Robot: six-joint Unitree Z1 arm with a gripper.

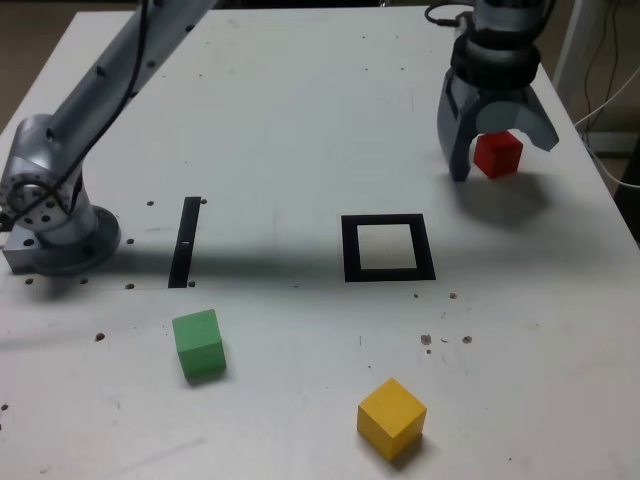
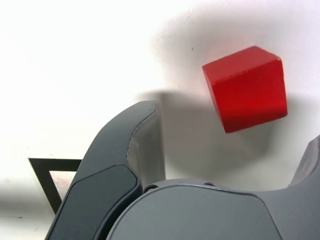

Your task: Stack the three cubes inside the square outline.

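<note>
Straddling the red cube [image 1: 498, 153], gripper [image 1: 500, 152] spread, seemingly untouching.

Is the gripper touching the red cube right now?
Apart. The wrist view shows bare table between the red cube and both fingers of the open gripper.

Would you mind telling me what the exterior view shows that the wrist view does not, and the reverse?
Only the exterior view shows the green cube, the yellow cube, the narrow black strip and the arm's base. Only the wrist view shows the bare gap between the red cube and the near finger. Both show the open end effector straddling the red cube, plus the square outline, of which the wrist view catches just a corner.
</note>
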